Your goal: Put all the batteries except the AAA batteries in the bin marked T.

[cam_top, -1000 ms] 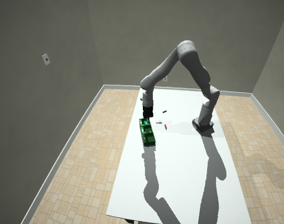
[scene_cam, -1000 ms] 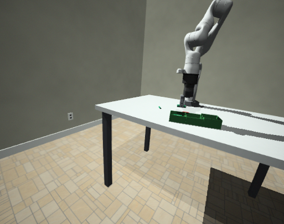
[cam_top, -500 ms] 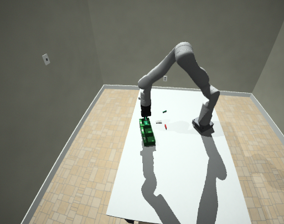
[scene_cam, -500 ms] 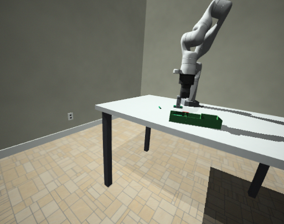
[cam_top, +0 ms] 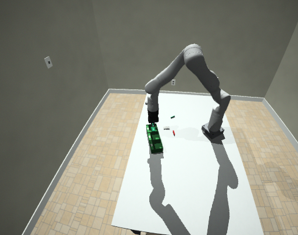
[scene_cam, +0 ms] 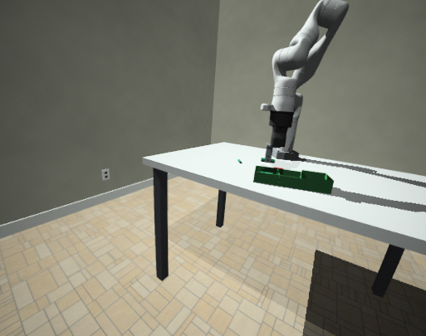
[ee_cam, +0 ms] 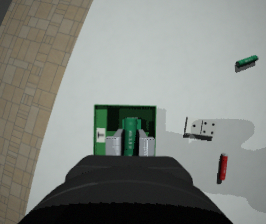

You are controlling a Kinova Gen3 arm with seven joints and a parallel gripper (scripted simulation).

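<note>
The tool (ee_cam: 129, 148) hangs over the end compartment of the green bin (cam_top: 155, 141), clamped on a green battery (ee_cam: 129, 131). Beside the bin on the bench (cam_top: 192, 173) lie a grey block (ee_cam: 199, 127), a red battery (ee_cam: 222, 167) and, farther off, another green battery (ee_cam: 246, 63).

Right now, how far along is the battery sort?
Done: cannot tell; the contents of the green bin are unreadable.
In hand: the end effector is shut on a green battery, poised over the bin's end compartment.
Left on the table: a small green battery, a red one and a white piece.
</note>
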